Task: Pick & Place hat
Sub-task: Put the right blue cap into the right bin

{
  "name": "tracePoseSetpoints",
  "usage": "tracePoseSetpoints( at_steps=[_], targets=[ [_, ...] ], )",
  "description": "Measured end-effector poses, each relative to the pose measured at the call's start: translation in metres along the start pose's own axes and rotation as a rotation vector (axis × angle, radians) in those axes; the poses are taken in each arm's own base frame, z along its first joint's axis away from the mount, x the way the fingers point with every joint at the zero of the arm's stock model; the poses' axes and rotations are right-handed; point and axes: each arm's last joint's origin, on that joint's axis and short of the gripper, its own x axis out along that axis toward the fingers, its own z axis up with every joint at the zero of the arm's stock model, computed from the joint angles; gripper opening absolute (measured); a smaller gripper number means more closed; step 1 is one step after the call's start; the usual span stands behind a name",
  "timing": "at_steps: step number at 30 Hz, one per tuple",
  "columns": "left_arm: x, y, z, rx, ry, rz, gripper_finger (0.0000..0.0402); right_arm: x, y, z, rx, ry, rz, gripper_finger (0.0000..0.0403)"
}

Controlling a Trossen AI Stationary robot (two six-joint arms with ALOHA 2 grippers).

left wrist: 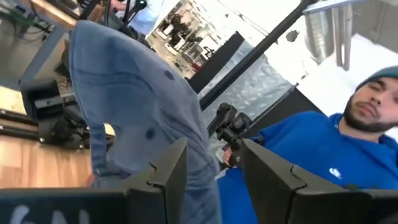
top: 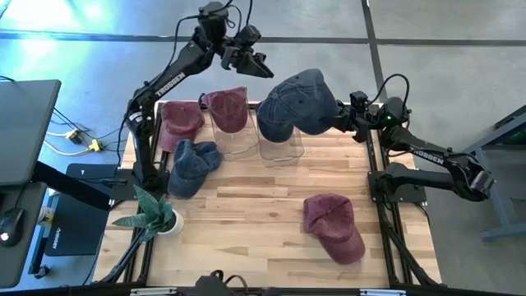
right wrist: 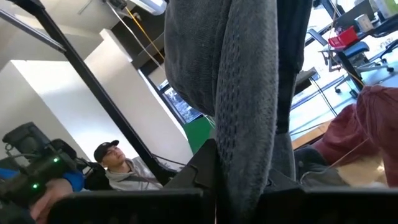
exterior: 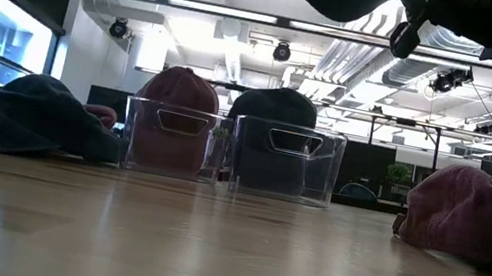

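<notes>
Hanging high over the back edge of the table (top: 271, 222), the left gripper (top: 261, 69) is seen with its two fingers (left wrist: 163, 171) partly apart. Nothing is held between them. In the left wrist view the blue hat (left wrist: 137, 118) is seen just past the fingers, and it cannot be told if one finger brushes the cloth.

On the left side of the table, a dark red hat (top: 181, 122) is laid flat, with a blue hat (top: 192, 164) beside it. A small green plant (top: 152, 212) is stood at the left front corner.

Two clear bins are set side by side near the back of the table. In the left bin (top: 233, 141) a dark red hat (top: 228, 108) is stood up, its top poking over the rim. The right bin (top: 281, 148) is partly hidden under the held hat. In the low view a dark hat (exterior: 275, 108) is seen inside it.

The big blue hat (top: 300, 103) is held up in the air over the right bin. It is gripped by the right gripper (top: 339, 117), whose fingers are closed tight on the hat's cloth. The right arm is reached in from the right side of the table.

One more dark red hat (top: 333, 226) is laid on the table at the right front.

People are seen in the room behind.
</notes>
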Motion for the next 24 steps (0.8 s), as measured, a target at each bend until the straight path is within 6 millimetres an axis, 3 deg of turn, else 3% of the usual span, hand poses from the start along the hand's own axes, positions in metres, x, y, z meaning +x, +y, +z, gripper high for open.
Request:
tracePoseSetpoints(
  at_steps=[4, 14, 20, 24],
  targets=[
    [0.010, -0.001, -0.011, -0.090, 0.035, 0.007, 0.0167, 0.000, 0.000, 0.000, -0.019, 0.001, 0.000, 0.0018],
    [0.052, -0.008, -0.030, -0.174, 0.152, -0.078, 0.0280, -0.002, -0.006, -0.001, -0.027, 0.018, -0.041, 0.0014],
    [0.079, -0.019, -0.028, -0.047, 0.091, -0.041, 0.0271, -0.007, -0.008, 0.002, -0.035, 0.014, -0.053, 0.0016],
    [0.086, -0.018, -0.027, -0.027, 0.000, 0.067, 0.0250, -0.008, -0.008, 0.002, -0.015, 0.032, -0.039, 0.0012]
  ],
)
